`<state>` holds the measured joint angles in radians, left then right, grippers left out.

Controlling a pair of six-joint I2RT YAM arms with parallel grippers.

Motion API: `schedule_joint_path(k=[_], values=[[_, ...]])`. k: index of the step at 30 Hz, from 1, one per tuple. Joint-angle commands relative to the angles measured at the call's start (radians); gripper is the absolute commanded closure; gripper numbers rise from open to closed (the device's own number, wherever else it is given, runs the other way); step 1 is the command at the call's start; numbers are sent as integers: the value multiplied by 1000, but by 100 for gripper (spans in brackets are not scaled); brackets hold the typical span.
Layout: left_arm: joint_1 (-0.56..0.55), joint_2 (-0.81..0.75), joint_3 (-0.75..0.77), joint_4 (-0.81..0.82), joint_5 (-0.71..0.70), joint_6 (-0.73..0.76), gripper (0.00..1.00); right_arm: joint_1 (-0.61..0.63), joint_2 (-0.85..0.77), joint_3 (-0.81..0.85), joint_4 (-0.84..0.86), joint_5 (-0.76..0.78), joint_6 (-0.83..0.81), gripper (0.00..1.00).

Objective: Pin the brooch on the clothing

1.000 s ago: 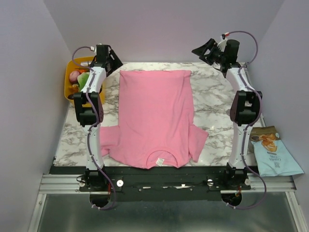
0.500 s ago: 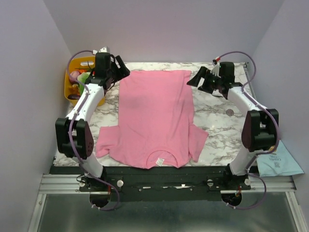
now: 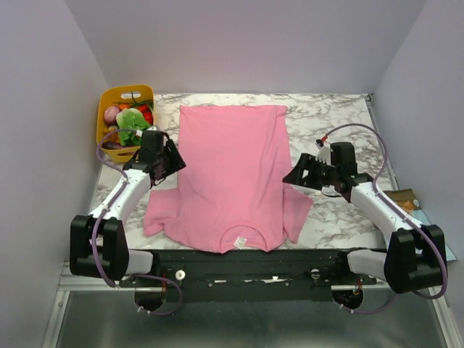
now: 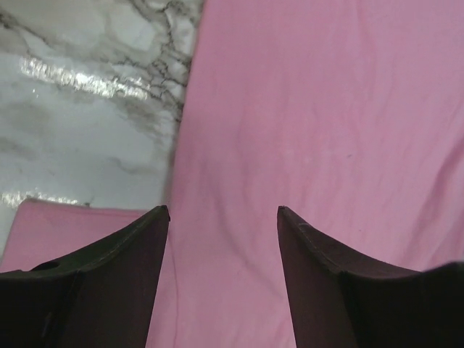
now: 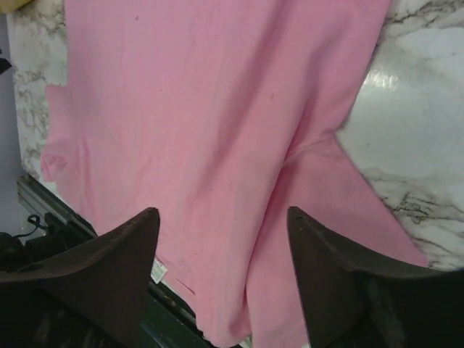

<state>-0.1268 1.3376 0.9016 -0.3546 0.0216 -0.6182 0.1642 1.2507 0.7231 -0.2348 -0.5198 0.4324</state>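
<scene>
From above, the pink T-shirt [image 3: 232, 167] lies flat on the marble table [image 3: 326, 123]. Its long axis runs near-to-far, with the neckline label [image 3: 241, 242] toward my bases. My left gripper [image 3: 176, 161] and right gripper [image 3: 290, 176] flank it.

Left wrist: my jaws are spread and empty over the shirt's edge.

Right wrist: my jaws are spread and empty over pink fabric.

I cannot find the brooch.

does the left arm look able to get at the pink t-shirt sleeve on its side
Probably yes: the left hand hangs open over the edge of the plain pink T-shirt, its sleeve lies flat beside it, nothing between.
</scene>
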Motion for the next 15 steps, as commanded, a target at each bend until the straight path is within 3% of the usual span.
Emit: schedule_joint_path(k=[1,4,7,8,11,15], values=[[1,-35,-90,-1,-45,-21,36,3,-48,-92,-29,-8,-14,43],[1,-14,-136,12,-38,-32,50,11,-31,-132,-50,21,-20,73],[1,12,-170,34,-28,-37,66,40,19,-126,-92,98,-23,89],[1,20,-173,34,-29,-35,76,58,54,-119,-119,134,-29,92],[1,40,-173,25,-51,-26,87,93,101,-85,-162,197,-41,99],[1,52,-167,8,-80,-20,94,124,173,-39,-208,273,-52,99]])
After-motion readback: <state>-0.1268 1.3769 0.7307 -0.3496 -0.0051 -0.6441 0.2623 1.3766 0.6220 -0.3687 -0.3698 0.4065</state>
